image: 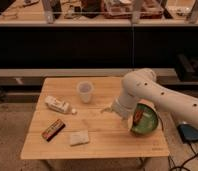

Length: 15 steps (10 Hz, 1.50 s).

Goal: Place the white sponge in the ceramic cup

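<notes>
The white sponge (79, 137) lies flat near the front edge of the wooden table (97, 150), left of centre. The ceramic cup (85, 91) stands upright toward the back of the table. My gripper (111, 108) hangs over the middle of the table, right of the cup and above and to the right of the sponge, touching neither. It is open and holds nothing. The white arm (142, 87) reaches in from the right and hides part of the green bowl.
A green bowl (144, 121) with something reddish inside sits at the table's right, just behind my wrist. A white capped packet (58, 105) and a dark red-brown bar (53, 129) lie at the left. Dark shelving stands behind the table, and a blue device (189, 133) lies on the floor at right.
</notes>
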Each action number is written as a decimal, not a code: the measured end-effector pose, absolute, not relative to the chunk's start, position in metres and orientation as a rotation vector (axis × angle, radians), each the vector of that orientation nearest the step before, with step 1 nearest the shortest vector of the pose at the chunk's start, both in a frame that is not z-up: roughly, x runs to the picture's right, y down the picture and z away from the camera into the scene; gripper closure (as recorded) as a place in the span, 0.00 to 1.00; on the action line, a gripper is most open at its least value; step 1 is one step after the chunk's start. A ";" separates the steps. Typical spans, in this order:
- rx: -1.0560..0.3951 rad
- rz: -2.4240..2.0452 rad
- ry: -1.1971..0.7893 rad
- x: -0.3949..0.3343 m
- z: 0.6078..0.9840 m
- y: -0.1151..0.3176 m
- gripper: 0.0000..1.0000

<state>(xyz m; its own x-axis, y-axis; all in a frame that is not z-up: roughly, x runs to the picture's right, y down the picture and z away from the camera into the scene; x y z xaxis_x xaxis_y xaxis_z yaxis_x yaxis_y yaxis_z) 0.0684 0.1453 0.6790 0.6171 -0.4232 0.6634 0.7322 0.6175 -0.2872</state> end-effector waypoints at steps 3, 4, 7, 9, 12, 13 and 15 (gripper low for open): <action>-0.598 -0.596 -0.605 0.031 0.691 0.144 0.20; -0.598 -0.595 -0.606 0.030 0.691 0.144 0.20; -0.630 -0.553 -0.611 0.030 0.695 0.151 0.20; -0.676 -0.438 -0.651 0.015 0.716 0.163 0.20; -0.684 -0.320 -0.721 0.004 0.739 0.172 0.20; -0.666 -0.276 -0.786 -0.004 0.744 0.172 0.20; -0.647 -0.268 -0.855 -0.016 0.745 0.173 0.20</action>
